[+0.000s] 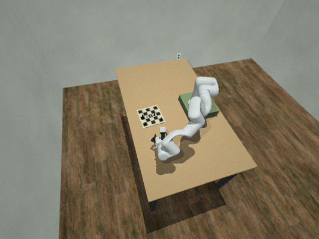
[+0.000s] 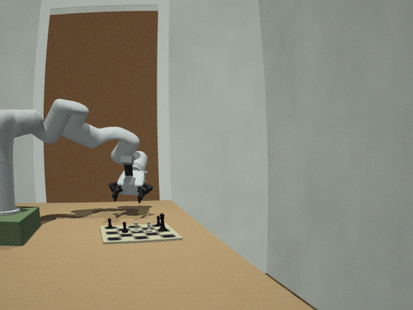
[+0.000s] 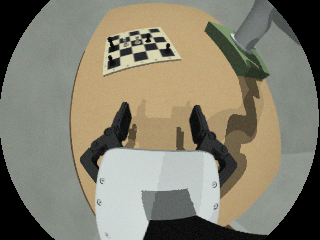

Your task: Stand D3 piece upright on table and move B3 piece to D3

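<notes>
The chessboard [image 1: 154,123] [image 2: 143,241] [image 3: 150,62] lies on the table; its letters and digits are too small to read. A tall black piece [image 2: 162,223] [image 3: 111,44] stands at one side, with a black pawn [image 2: 158,220] [image 3: 111,61] close by. Two white pieces, one [image 2: 148,228] nearer the tall piece and one [image 2: 135,228] beside it, stand mid-board. A black pawn [image 2: 124,228] [image 3: 148,38] and another black pawn [image 2: 109,224] [image 3: 168,49] stand towards the arm's base. All look upright. My gripper [image 2: 127,200] [image 3: 160,110] is open and empty, above the table beside the board.
The arm [image 1: 194,107] [image 2: 76,124] reaches over the table [image 1: 158,87] [image 2: 200,276] from a green base block [image 1: 184,98] [image 2: 30,223] [image 3: 227,47]. The board lies near the table's long edge opposite that block. The arm's shadow falls under the gripper.
</notes>
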Tool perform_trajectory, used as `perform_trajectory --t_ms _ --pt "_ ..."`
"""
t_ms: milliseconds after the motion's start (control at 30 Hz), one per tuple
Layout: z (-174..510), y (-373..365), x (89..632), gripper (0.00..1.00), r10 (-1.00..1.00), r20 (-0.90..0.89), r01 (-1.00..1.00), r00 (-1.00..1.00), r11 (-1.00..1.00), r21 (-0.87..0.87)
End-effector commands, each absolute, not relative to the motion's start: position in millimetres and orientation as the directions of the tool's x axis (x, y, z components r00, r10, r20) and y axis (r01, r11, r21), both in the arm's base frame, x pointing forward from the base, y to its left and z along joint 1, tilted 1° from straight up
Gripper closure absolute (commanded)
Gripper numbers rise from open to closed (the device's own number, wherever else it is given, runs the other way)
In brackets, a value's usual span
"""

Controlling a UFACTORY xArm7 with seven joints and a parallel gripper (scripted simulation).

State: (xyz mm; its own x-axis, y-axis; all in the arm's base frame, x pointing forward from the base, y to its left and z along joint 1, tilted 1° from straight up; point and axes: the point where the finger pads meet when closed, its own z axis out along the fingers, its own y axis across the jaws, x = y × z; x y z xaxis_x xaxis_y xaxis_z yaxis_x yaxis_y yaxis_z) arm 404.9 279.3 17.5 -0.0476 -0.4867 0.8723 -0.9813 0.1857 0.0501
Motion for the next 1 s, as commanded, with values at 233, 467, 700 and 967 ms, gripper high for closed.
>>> perform_trajectory --t_ms 233,467,700,967 --pt "15 253 412 0.0 -0.383 0.923 -0.994 -0.035 0.11 0.008" --pt "14 232 414 0.0 -0.277 0.961 -0.999 -0.025 0.032 -0.017" --pt "14 232 414 0.0 -0.277 0.961 -0.999 -0.025 0.032 -0.017" --pt "14 220 412 0.0 -0.198 0.98 -0.999 -0.02 -0.026 -0.026"
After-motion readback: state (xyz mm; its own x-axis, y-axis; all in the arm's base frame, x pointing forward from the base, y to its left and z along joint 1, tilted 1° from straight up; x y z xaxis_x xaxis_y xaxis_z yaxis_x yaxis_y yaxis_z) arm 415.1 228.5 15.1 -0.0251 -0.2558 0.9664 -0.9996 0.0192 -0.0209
